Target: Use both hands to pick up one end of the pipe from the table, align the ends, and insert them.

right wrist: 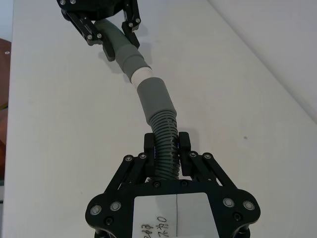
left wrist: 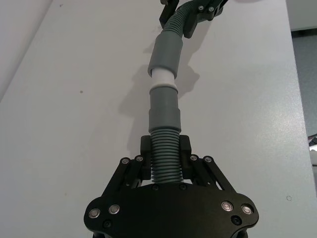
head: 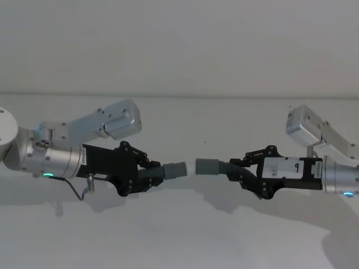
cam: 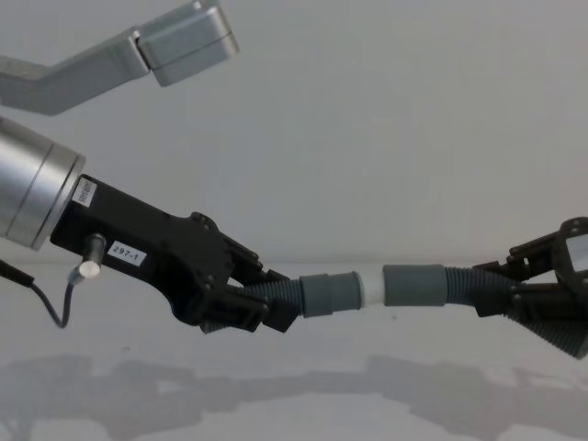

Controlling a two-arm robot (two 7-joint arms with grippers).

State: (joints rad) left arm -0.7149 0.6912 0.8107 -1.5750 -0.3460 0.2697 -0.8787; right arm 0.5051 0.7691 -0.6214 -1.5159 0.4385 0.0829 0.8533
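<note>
The pipe is in two ribbed pieces, both held in the air above the white table (head: 179,241). My left gripper (head: 152,175) is shut on the ribbed part of the left piece (left wrist: 166,158). That piece's grey cuff (cam: 331,294) carries a white spigot (cam: 372,288). My right gripper (head: 240,171) is shut on the right piece (right wrist: 166,144), whose hollow cuff (cam: 415,285) faces the spigot. The two ends are roughly in line, and the spigot's tip is at the mouth of the hollow cuff (right wrist: 155,99). Most of the white spigot (left wrist: 162,77) still shows between the cuffs.
The silver upper links of both arms (head: 115,120) (head: 305,126) hang behind the grippers. A thin cable (head: 76,189) loops under the left wrist. The table's edge (left wrist: 296,74) runs along one side in the left wrist view.
</note>
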